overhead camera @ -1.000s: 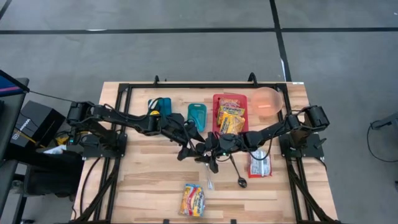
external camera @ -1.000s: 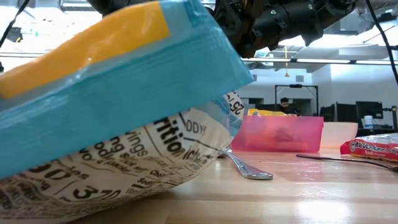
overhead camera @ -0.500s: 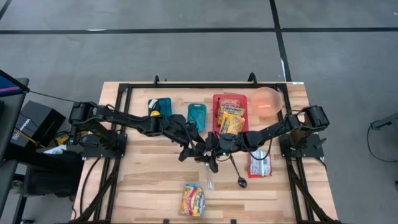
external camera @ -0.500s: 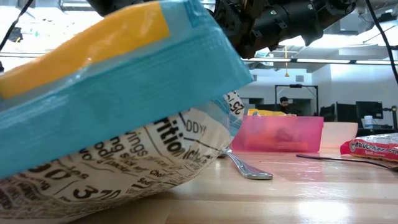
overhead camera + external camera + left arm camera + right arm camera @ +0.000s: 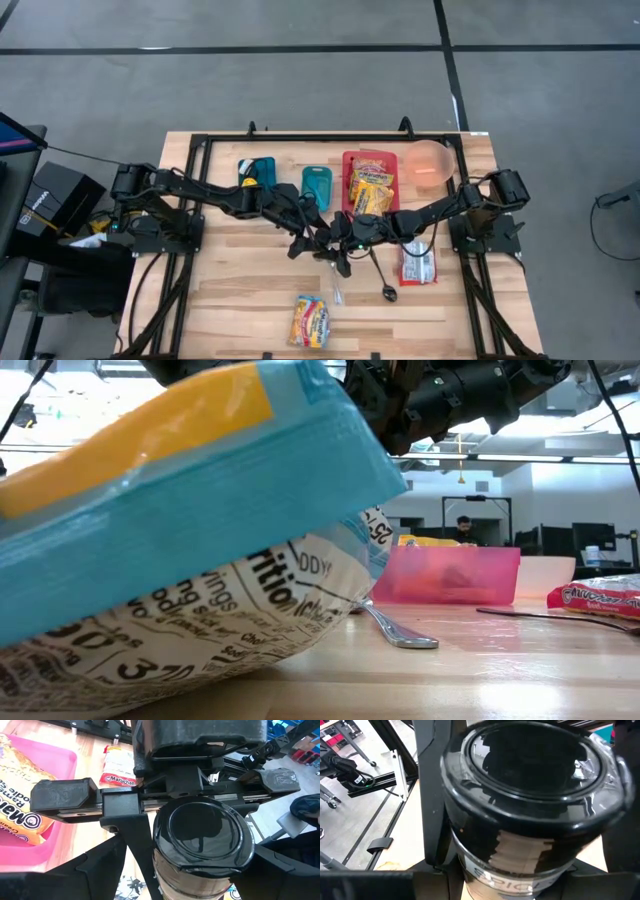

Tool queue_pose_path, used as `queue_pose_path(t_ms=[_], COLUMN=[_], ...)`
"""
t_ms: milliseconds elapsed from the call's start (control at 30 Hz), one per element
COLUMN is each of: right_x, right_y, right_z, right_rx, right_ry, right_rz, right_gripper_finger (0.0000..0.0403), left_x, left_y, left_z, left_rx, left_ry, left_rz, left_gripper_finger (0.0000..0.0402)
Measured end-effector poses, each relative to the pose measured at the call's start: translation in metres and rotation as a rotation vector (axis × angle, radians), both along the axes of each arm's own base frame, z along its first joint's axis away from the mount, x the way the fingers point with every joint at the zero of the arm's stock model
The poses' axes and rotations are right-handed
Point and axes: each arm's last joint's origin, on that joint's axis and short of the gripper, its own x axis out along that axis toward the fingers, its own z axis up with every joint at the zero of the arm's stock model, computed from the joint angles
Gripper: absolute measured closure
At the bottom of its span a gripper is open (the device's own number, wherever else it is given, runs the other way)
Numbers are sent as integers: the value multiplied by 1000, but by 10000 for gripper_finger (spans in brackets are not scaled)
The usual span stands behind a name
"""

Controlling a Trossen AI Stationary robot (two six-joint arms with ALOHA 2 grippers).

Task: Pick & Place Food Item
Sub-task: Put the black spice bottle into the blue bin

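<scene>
A jar with a black lid and a pale label (image 5: 530, 805) is held over the middle of the table, where my two arms meet. It also shows in the left wrist view (image 5: 202, 840), its lid turned toward my left arm. My right gripper (image 5: 342, 245) is shut on the jar. My left gripper (image 5: 316, 240) faces it from the left and is open. Its fingers (image 5: 102, 870) stand wide on either side of the jar and of the right fingers, apart from both. My right gripper pinches the jar's body (image 5: 460, 840), below the lid, between its two fingers (image 5: 434, 800), one on each side. The fingers come about level from the table's right. The jar is lifted clear of the table, tilted, its lid away from this gripper.
A pink tray (image 5: 348, 170) with noodle packets and a pink bowl (image 5: 430, 163) stand at the back. Two teal containers (image 5: 317, 183) stand to their left. A red-and-white packet (image 5: 417, 262) and a spoon (image 5: 385, 288) lie on the right. A snack bag (image 5: 311, 320) lies near the front edge and fills the low view (image 5: 180, 520).
</scene>
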Motion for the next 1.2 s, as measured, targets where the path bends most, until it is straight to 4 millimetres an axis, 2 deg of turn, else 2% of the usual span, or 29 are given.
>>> queue_pose_path(t_ms=[367, 867, 1200], right_x=[0, 0, -2], right_y=[0, 1, 1], right_z=[0, 0, -1], right_rx=[-1, -17, -50], right_ry=[1, 0, 25], right_rz=[0, 11, 24], right_gripper_finger=[225, 131, 127], left_x=[0, 0, 0], left_y=[0, 1, 1], left_z=[0, 0, 0], left_rx=[-5, -15, -3], left_ry=[2, 6, 6], left_rz=[4, 12, 15], left_gripper_finger=[96, 96, 105])
